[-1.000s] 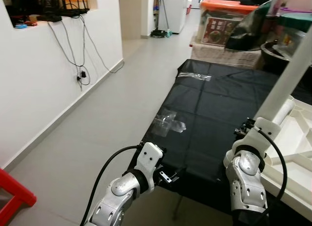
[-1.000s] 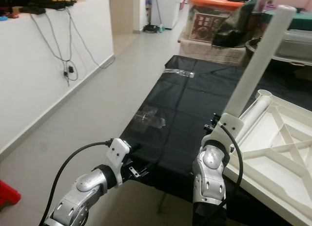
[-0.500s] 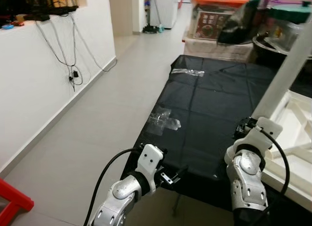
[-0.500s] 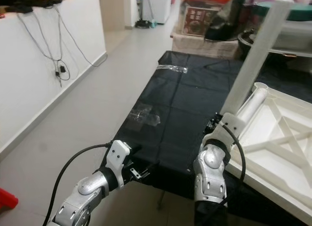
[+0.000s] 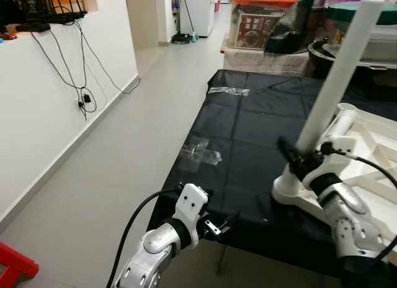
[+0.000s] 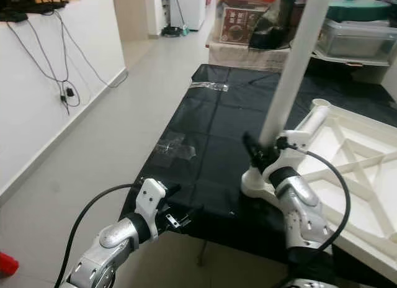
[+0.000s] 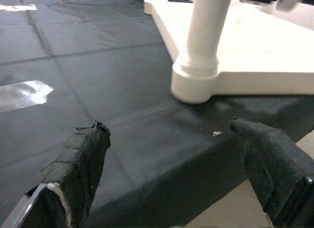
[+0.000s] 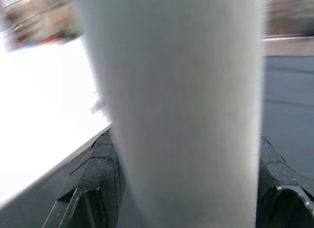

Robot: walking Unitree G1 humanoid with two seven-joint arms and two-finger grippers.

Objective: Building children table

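Right gripper [image 6: 263, 153]: open around the lower part of the upright white table leg [image 6: 294, 64], one black finger [image 8: 100, 176] on each side of the tube.
Left gripper [image 7: 174, 161]: released, fingers spread apart, holding nothing; it hovers at the near edge of the counter [image 5: 260, 133], pointing toward the leg's foot.
Table leg: stands tilted in the corner socket [image 5: 286, 187] of the upturned white tabletop [image 6: 347, 176], at the tabletop's near left corner.
Tabletop: lies underside up on the counter's black cover, ribs showing; a second, short socket [image 5: 345, 110] rises at its far left corner.
Handling, as judged: the leg looks like a rigid, hollow plastic tube, light and smooth, so it may slip or twist in a loose hold. A low grasp near the socket gives the best control for seating it; a high grasp would lever the joint.
Tabletop handling, as judged: stiff moulded plastic, light enough to slide on the cover when pushed.
Count: one leg fitted; two sockets seen; one tabletop; two patches of clear tape [image 5: 200, 154] on the cover.
Surroundings: orange-lidded storage box [image 5: 263, 15] beyond the counter; cables [image 5: 80, 58] hang on the white wall.
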